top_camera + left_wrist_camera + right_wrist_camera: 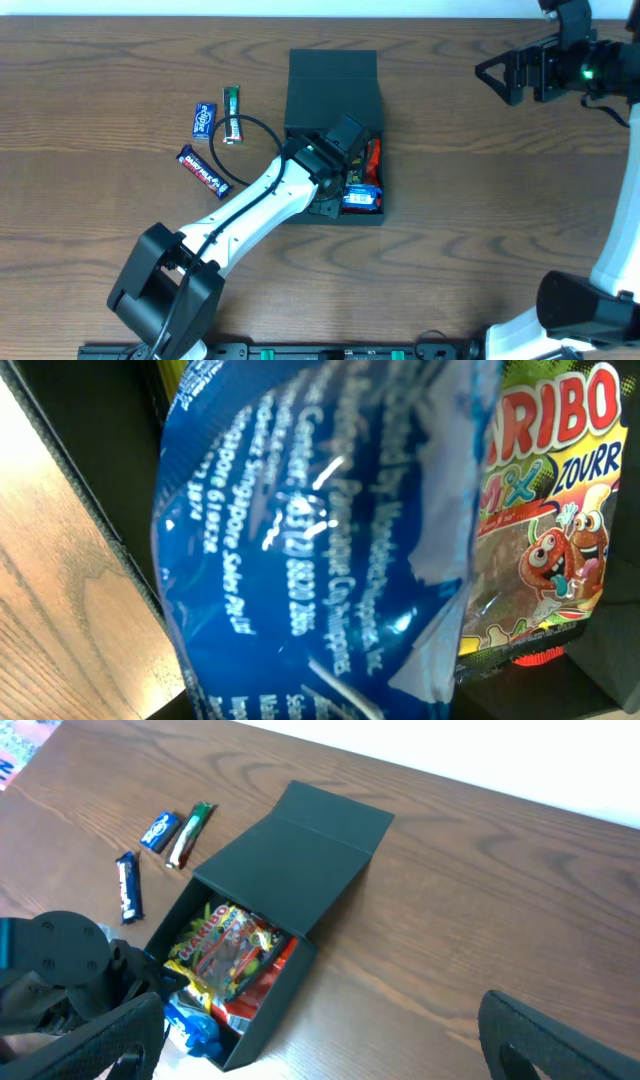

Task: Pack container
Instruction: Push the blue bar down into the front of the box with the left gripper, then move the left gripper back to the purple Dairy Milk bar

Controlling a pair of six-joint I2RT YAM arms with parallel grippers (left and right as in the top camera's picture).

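The container (330, 85) is a dark teal box in the middle of the table, its flap lid folded open to the far side; it also shows in the right wrist view (300, 860). Inside lie a Haribo packet (225, 945) (550, 490), a red packet and a blue snack packet (362, 198) (192, 1022). My left gripper (345, 182) reaches down into the box's near end. The blue packet (320, 540) fills the left wrist view and hides the fingers, which seem shut on it. My right gripper (495, 72) (320, 1050) is open and empty, high at the far right.
Three candy bars lie left of the box: a blue one (203, 120) (158, 830), a green one (232, 114) (190, 832) and a dark blue one (203, 170) (126, 885). A black cable loops from the left arm over them.
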